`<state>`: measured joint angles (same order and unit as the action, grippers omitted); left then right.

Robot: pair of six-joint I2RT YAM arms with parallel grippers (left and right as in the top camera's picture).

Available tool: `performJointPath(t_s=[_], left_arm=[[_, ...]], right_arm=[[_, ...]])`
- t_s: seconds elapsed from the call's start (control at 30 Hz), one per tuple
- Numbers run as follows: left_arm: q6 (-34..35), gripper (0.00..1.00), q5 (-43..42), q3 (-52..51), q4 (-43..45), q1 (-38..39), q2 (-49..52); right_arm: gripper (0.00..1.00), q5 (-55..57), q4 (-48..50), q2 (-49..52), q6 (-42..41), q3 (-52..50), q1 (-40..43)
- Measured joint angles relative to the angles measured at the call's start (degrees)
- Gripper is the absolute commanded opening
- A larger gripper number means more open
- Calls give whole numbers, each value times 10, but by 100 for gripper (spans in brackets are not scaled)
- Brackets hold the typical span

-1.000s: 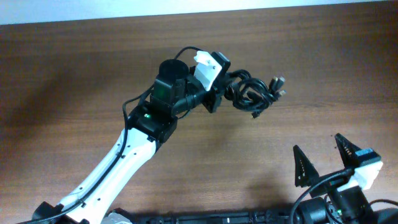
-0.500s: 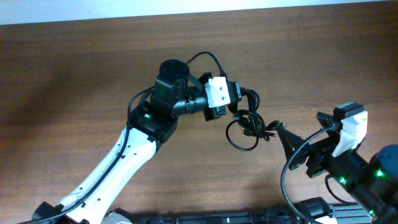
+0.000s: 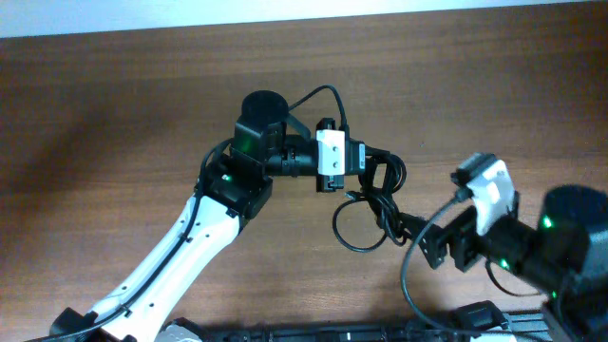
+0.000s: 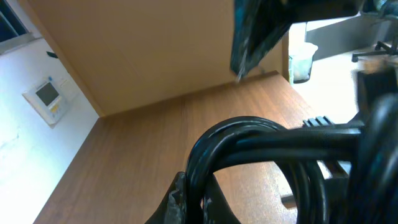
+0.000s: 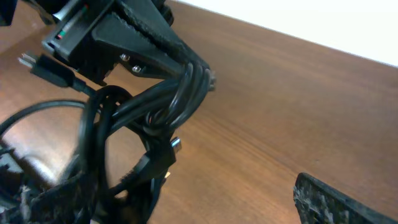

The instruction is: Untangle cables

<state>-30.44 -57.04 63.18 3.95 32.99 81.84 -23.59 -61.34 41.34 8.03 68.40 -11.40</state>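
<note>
The cables (image 3: pixel 378 180) form a black knotted bundle in mid-table, with one loop (image 3: pixel 353 233) hanging toward the front. My left gripper (image 3: pixel 366 163) is shut on the bundle's upper strands. In the left wrist view the cables (image 4: pixel 249 140) arch up out of the pinched fingertips (image 4: pixel 180 202). My right gripper (image 3: pixel 418 233) stands open right beside the bundle's lower end. In the right wrist view the cables (image 5: pixel 143 106) fill the left side, a plug (image 5: pixel 46 70) sticks out at upper left, and one right finger (image 5: pixel 348 202) shows at the bottom right.
The brown wooden table (image 3: pixel 114 114) runs to a pale wall edge at the back. The left arm (image 3: pixel 204 223) crosses from the front left. The right arm's body (image 3: pixel 560 247) sits at the front right. A black rail (image 3: pixel 323 334) lines the front edge.
The left gripper carried the bundle from the back toward the table's middle and a loop dropped out of it. The right arm came in from the front right up to the bundle, still open.
</note>
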Motion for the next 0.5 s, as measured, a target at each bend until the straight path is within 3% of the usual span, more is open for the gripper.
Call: performJointPath(t_s=[0.37,0.5], left_arm=[[3,0,75,0,-44,-7,0],[3,0,65,0,-52,-30,0]], right_arm=[[96,-50,-4,51,31,0,0],[96,-51,-4,51,31,0,0]])
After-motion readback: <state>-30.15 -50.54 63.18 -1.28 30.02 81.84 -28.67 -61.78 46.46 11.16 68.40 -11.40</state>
